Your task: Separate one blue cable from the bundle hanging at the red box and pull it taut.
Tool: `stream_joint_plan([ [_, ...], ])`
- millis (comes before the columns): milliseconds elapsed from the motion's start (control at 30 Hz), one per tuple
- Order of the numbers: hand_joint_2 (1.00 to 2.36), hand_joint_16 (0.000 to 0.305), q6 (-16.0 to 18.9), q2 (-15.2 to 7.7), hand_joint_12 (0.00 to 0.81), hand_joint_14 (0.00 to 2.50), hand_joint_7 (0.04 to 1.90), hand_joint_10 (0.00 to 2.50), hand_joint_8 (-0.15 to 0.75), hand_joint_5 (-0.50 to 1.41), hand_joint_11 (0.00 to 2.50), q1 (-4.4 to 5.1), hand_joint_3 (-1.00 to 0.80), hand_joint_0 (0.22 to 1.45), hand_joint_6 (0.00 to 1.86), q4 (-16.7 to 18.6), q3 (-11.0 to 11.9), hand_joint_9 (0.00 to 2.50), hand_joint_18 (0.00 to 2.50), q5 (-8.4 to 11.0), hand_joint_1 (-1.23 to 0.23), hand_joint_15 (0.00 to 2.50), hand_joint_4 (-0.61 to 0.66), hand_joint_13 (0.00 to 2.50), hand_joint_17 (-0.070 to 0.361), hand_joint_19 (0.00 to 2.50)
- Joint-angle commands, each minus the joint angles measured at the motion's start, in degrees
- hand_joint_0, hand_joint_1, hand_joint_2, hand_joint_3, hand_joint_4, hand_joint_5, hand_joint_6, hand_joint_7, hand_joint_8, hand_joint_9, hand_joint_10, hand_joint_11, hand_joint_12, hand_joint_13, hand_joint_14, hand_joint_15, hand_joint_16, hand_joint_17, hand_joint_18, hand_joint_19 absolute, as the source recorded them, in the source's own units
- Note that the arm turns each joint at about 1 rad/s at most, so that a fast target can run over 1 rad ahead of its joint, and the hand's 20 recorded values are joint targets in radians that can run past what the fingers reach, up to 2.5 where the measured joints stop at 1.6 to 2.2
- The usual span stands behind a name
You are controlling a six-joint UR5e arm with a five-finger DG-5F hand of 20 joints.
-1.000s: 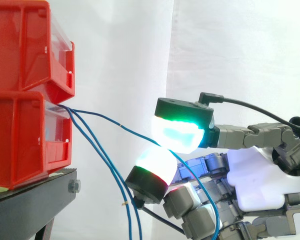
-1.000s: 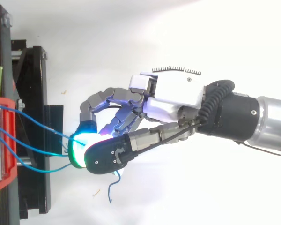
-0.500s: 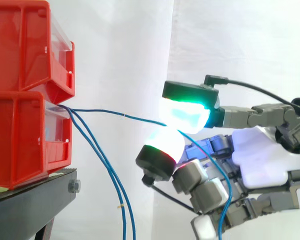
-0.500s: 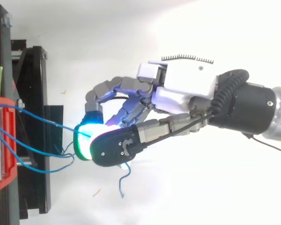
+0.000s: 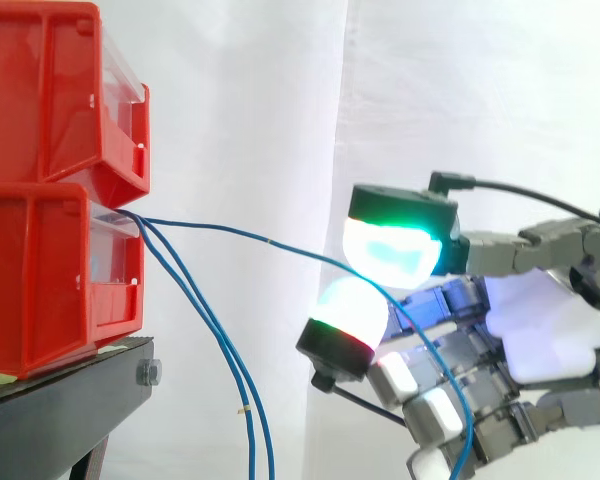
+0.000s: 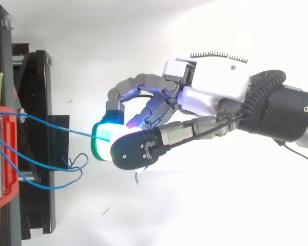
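One blue cable (image 5: 240, 232) is led from the front of the lower red bin (image 5: 40, 280) rightward in a shallow arc. It is pinched between two glowing fingertips (image 5: 388, 250) of the robot hand (image 5: 540, 330) (its loose end is seen dropping past the curled fingers). Two other blue cables (image 5: 223, 350) are seen hanging from the same bin, well apart from the robot hand. The bins are stacked on a black stand (image 5: 60, 410) before a white curtain (image 5: 250, 100).
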Motion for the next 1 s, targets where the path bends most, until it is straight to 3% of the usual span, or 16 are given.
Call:
stream_joint_plan([
  [0, 1.01, 0.035, 1.1, -0.1, 0.375, 0.02, 1.05, 0.02, 0.445, -0.21, 0.61, 0.37, -0.35, 0.68, 0.88, 5.3, -3.0, 0.93, 0.84, 1.83, -0.63, 0.64, 0.22, 1.08, 0.080, 0.43],
  [67, 1.01, 0.036, 1.9, -0.1, 0.379, 0.02, 1.05, 0.02, 0.453, -0.22, 0.56, 0.63, -0.35, 0.68, 0.88, 10.4, -4.7, 1.00, 0.86, 3.15, -0.62, 0.62, 0.23, 1.12, 0.081, 0.42],
  [167, 1.01, 0.037, 2.9, 0.0, 0.386, 0.02, 1.04, 0.02, 0.460, -0.22, 0.50, 0.98, -0.36, 0.69, 0.88, 13.6, -5.6, 1.05, 0.88, 4.03, -0.62, 0.59, 0.24, 1.18, 0.083, 0.42],
  [333, 1.01, 0.039, 6.4, -0.1, 0.412, 0.02, 1.05, 0.02, 0.508, -0.22, 0.53, 1.33, -0.38, 0.68, 0.88, 12.1, -5.6, 1.23, 0.87, 4.12, -0.61, 0.60, 0.25, 1.15, 0.088, 0.41],
  [500, 1.01, 0.039, 7.7, 0.0, 0.414, 0.02, 1.05, 0.02, 0.479, -0.22, 0.67, 1.60, -0.38, 0.68, 0.88, 11.7, -5.6, 1.25, 0.87, 4.12, -0.60, 0.70, 0.23, 1.17, 0.087, 0.43],
  [700, 1.01, 0.039, 7.6, -0.1, 0.415, 0.03, 1.04, 0.02, 0.446, -0.23, 0.91, 1.69, -0.38, 0.68, 0.88, 11.8, -5.6, 1.34, 0.87, 4.47, -0.60, 0.80, 0.21, 1.22, 0.088, 0.47],
  [967, 1.01, 0.040, 6.0, -0.1, 0.411, 0.03, 1.03, 0.02, 0.420, -0.23, 0.99, 1.77, -0.35, 0.69, 0.88, 11.6, -5.6, 1.32, 0.88, 4.91, -0.61, 0.85, 0.16, 1.23, 0.091, 0.51],
])
